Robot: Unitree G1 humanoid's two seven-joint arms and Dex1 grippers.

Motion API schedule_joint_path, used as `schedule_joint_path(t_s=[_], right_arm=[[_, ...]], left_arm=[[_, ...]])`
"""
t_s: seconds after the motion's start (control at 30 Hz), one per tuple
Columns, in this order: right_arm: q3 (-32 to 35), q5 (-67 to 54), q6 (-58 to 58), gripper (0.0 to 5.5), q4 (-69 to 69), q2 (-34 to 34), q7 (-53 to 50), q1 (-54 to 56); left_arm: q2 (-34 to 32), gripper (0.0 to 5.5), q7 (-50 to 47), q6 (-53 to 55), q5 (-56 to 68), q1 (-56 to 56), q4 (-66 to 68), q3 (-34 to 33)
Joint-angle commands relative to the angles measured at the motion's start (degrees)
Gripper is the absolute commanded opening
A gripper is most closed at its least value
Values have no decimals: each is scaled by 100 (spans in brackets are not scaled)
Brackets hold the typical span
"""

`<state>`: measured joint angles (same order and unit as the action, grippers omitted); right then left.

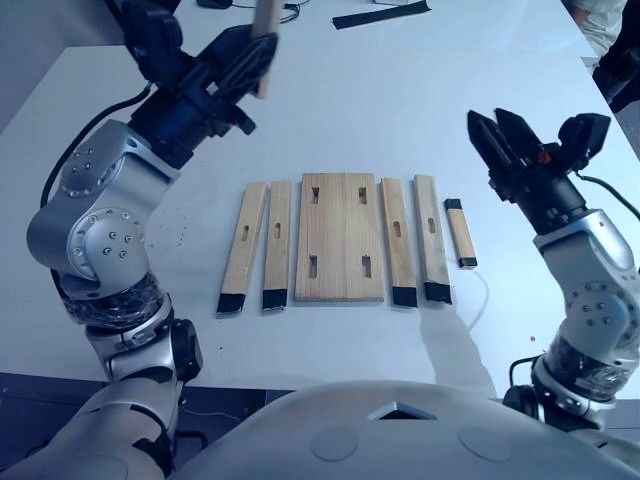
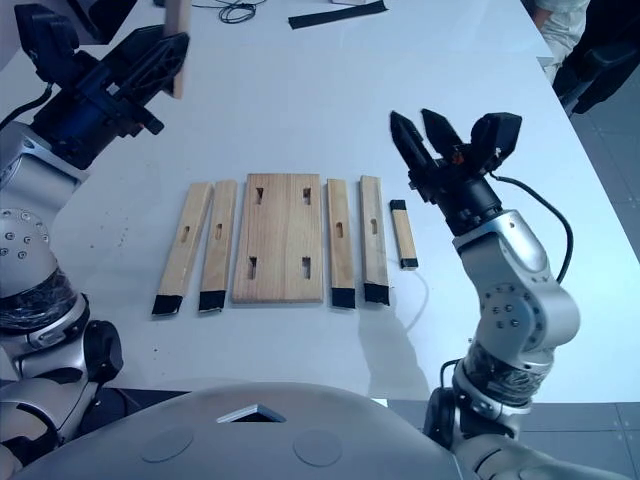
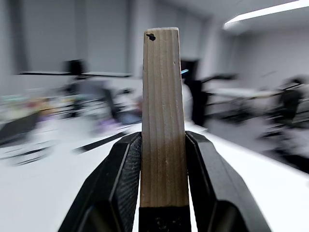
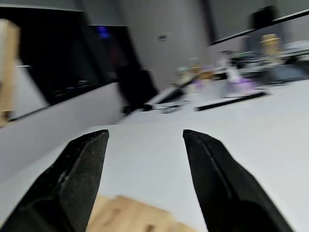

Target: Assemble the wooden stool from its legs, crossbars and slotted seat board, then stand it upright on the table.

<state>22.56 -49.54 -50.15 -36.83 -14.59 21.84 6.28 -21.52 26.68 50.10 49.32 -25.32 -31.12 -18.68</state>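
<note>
The seat board (image 1: 340, 237) and the four long legs (image 1: 243, 247) are pale honey wood, each leg tipped black at its near end (the short crossbar (image 1: 461, 233) is black at both ends), on a white table (image 1: 400, 110). The wooden piece (image 3: 163, 121) in the black left gripper (image 3: 164, 140) shows fine straight grain and one dark speck near its top. The right gripper (image 1: 494, 122) is black too.

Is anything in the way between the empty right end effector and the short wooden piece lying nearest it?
Nothing visible. The right end effector hangs open above the bare table, and the short crossbar lies apart from the neighbouring leg.
</note>
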Motion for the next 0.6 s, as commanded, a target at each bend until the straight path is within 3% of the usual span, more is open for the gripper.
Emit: schedule_joint_path(t_s=[0.03,0.27,0.6], right_arm=[[184,-2640,-815,286,259,-1183,1055,874],[-360,-3829,-1111,286,699,-2106,1621,1466],[-834,-3836,-909,286,730,-2512,1903,1484]], left_arm=[[-9,130,605,415,1604,128,-526,426],[-396,130,1267,351,1951,583,-529,932],[-597,130,1330,14,1982,739,-632,1264]])
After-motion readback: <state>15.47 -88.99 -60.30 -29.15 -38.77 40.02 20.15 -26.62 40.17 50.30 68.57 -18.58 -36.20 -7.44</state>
